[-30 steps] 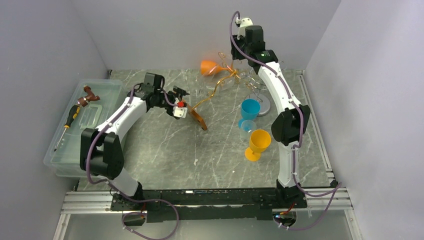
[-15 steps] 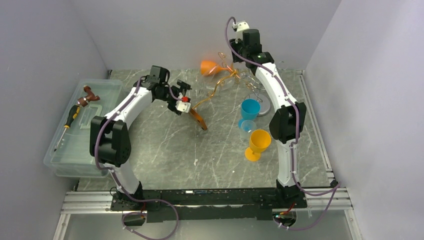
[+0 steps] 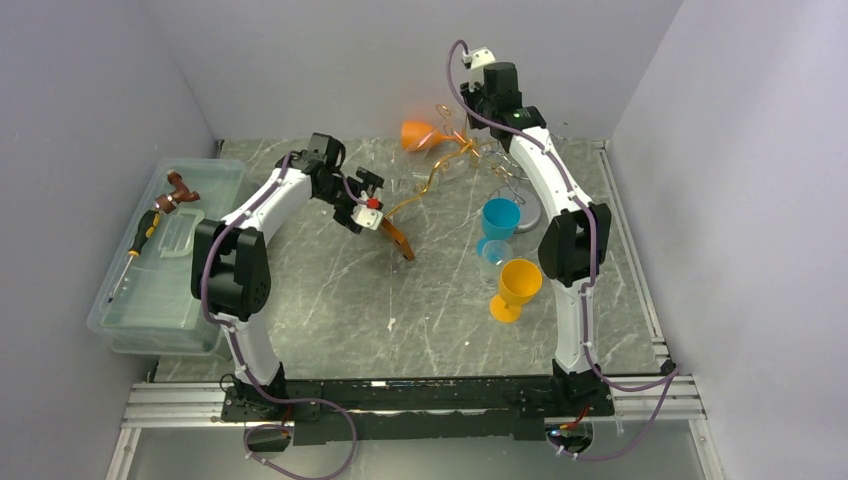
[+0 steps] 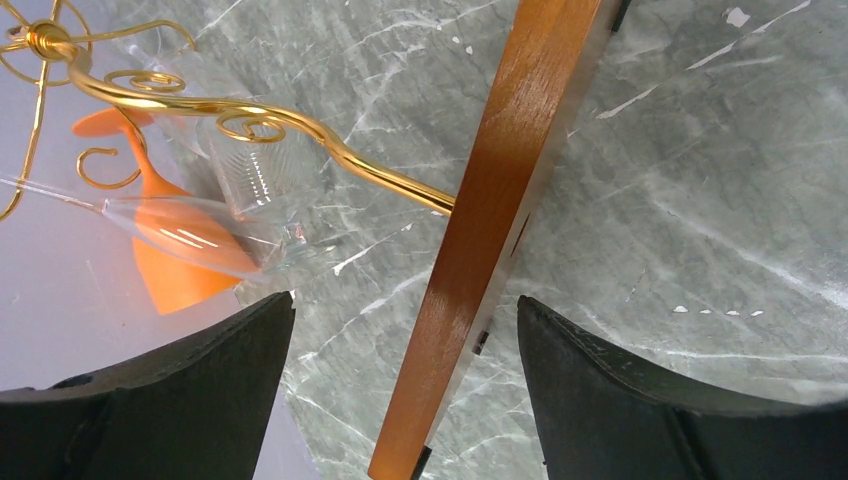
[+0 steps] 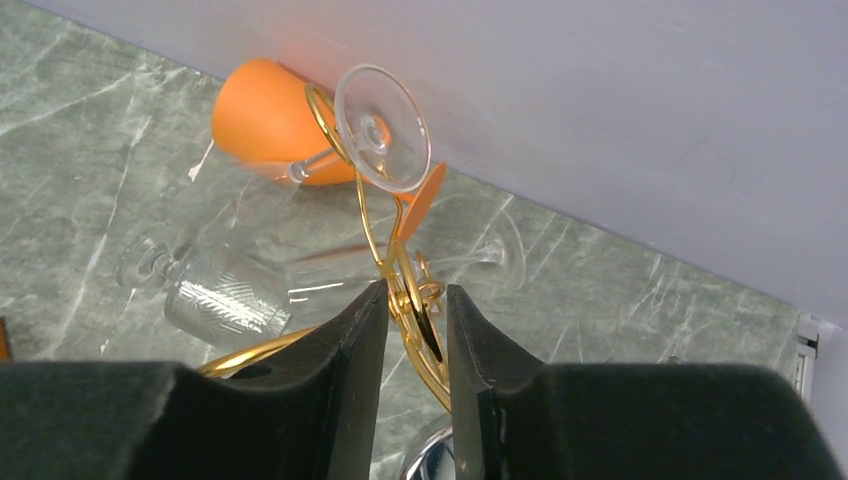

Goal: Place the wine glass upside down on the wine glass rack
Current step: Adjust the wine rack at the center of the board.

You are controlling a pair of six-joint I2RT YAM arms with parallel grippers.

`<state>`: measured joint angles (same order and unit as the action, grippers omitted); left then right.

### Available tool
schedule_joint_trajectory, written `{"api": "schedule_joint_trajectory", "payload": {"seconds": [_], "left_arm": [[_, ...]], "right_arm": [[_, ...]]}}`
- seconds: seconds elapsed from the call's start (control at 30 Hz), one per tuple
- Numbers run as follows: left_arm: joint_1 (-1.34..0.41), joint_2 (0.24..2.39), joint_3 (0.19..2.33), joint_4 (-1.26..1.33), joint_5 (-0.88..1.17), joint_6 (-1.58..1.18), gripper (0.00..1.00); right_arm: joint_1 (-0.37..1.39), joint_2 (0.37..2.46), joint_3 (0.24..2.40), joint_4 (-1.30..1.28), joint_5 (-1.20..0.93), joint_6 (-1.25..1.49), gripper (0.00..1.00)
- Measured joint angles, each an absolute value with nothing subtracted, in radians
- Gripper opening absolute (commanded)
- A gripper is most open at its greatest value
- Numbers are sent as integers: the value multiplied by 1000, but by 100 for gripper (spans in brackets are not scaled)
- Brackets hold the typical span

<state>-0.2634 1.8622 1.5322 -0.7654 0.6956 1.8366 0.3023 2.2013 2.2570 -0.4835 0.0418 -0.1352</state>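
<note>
Marble table (image 3: 330, 290), left end effector (image 3: 368, 200) (agape) nearer rack (image 4: 500, 170), right end effector (image 5: 415, 300) part open around its wire.

Rack (image 3: 440, 168) tilted at centre back, glasses (image 3: 518, 280) to its right, bin (image 3: 150, 295) far left

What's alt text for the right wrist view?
Two black jaws sit close on either side of a gold wire rack. Beyond them: an orange glass, a clear wine glass showing its foot, and a ribbed glass, above a grey marble table.
</note>
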Motion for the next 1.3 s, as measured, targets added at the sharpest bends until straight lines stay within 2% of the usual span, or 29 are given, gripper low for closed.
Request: {"api": "schedule_joint_trajectory", "payload": {"seconds": [0.13,0.3,0.63,0.8,1.0,1.3], "left_arm": [[-266,1863,1532,-767,691,1847,84],[-266,1863,1532,-768,690,1852,79],[-264,1863,1527,-780,669,1871,71],[-268,1863,1499,-797,668,1874,69],[-268,1863,1447,-819,669,1868,53],[-276,1810,1374,-837,659,1850,47]], "right_arm": [[302,2201,2240,-484,41,-149,11],[302,2201,2233,-476,20,-184,0],[327,2199,2211,-435,47,-237,0],[337,2157,2118,-353,68,-271,0],[365,2087,1993,-270,106,-326,0],[453,1987,1892,-180,162,-410,0]]}}
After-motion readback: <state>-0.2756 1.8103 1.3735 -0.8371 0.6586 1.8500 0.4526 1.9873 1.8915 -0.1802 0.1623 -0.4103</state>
